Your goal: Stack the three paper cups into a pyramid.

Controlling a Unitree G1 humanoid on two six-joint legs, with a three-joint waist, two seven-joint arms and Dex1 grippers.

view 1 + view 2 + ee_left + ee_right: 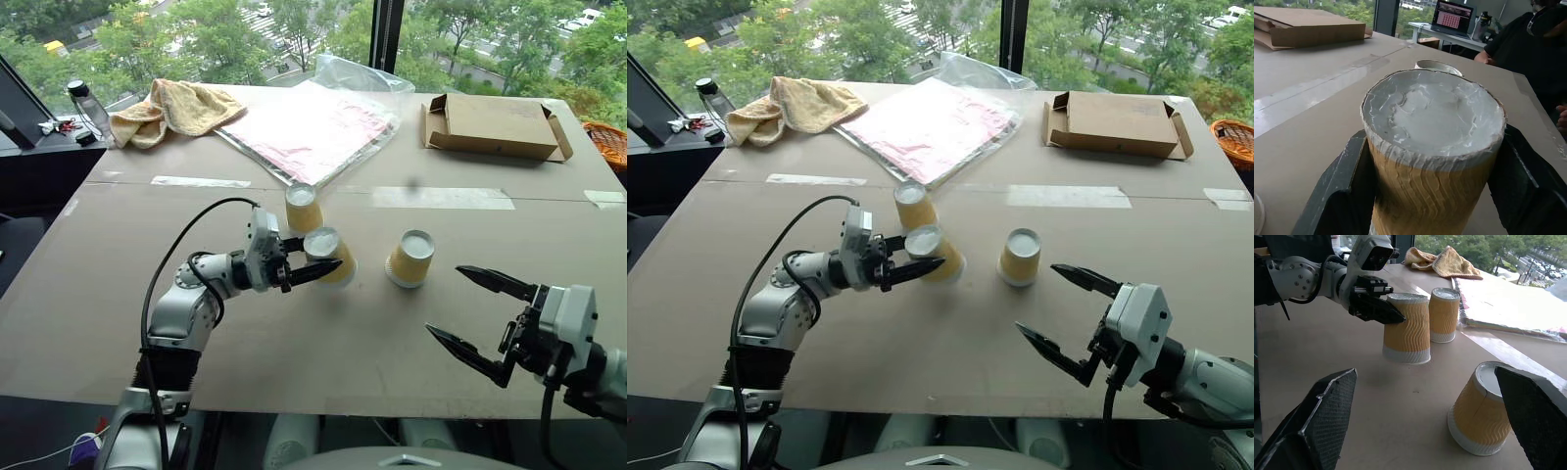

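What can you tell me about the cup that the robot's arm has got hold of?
The gripped cup is a small tapered paper cup with ribbed yellow-tan sides and a white band at its rim. It is held upside down just above the brown table, its crinkled white base facing up. The left gripper is shut on it, one black finger on each side. Another cup stands just behind it; whether they touch is unclear.

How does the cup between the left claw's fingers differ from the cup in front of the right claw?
The gripped cup has the left claw shut on its sides; the free cup stands untouched, ahead of the open right claw. The gripped cup is held close beside a third cup; the free cup stands alone, apart from both. Both are upside down, with ribbed yellow-tan sides and white bases.
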